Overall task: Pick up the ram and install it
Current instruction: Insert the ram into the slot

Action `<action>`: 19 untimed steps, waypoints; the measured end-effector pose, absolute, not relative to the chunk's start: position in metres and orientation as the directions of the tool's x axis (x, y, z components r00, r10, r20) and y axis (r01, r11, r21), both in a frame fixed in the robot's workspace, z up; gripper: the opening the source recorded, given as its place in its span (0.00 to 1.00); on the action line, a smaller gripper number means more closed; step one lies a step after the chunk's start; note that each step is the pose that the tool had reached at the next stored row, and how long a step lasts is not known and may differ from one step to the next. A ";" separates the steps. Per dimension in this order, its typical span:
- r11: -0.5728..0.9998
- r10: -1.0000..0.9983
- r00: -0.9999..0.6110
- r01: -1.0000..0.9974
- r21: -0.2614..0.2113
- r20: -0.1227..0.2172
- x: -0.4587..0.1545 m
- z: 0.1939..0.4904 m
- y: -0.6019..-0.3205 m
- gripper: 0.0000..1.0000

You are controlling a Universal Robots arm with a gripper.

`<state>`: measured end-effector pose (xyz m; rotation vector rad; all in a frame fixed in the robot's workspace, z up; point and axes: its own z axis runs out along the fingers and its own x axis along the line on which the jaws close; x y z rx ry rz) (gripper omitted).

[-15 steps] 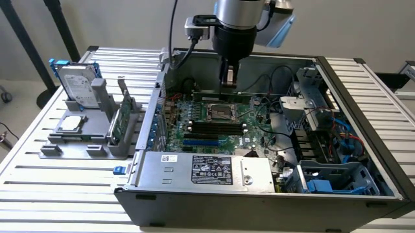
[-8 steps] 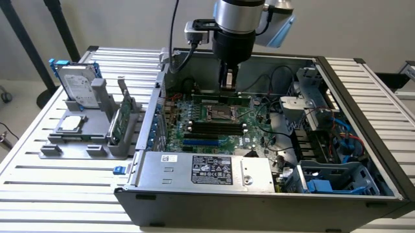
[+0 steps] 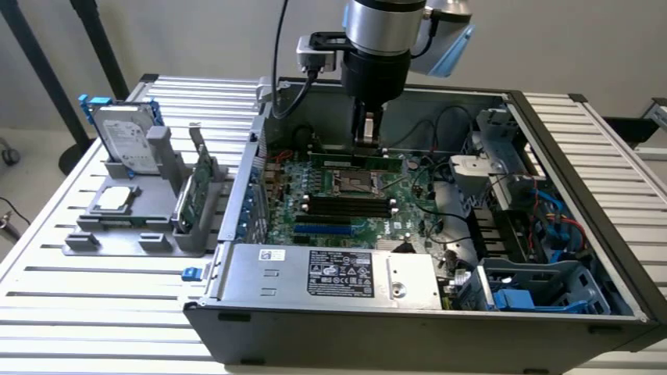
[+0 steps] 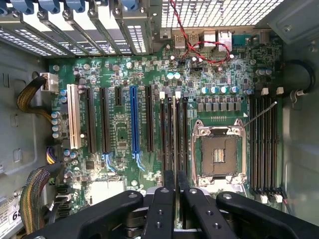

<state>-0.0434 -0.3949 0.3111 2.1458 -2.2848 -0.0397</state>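
While I watch through the wrist view, the gripper (image 4: 176,178) sits nearest the lens, its two black fingers (image 4: 168,181) pinched close with just a thin gap between them. The exterior view tells me why: the gripper (image 3: 367,141) is clamped on the ram (image 3: 354,162), gripping it about mid-length. The green stick hangs level above the motherboard (image 3: 401,223), inside the open case (image 3: 417,328).

So pickup is done, I judge, and we're in the install step, with the stick in the air and not yet seated.

Just below the fingertips, a bank of black memory slots (image 4: 173,132) runs in line with the fingers, right beside the CPU socket (image 4: 219,152). A second bank (image 4: 264,144) lies on the socket's other side. Seating it, to my eye, calls for the stick's lower edge dead parallel over one slot, then a straight, even press down. Any tilt could jam it.

Farther off, outside the case on the exterior view's left, the hard drive (image 3: 125,137) and the expansion card (image 3: 203,183) stand in their holder.
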 end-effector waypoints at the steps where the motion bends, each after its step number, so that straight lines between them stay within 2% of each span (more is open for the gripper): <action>1: 0.063 -0.998 -0.063 -0.998 0.023 -0.012 -0.043 0.311 -0.395 0.14; 9: 0.062 -0.998 -0.063 -0.998 0.023 -0.012 -0.043 0.310 -0.395 0.14; 19: 0.058 -0.998 -0.058 -0.998 0.023 -0.013 -0.045 0.293 -0.397 0.14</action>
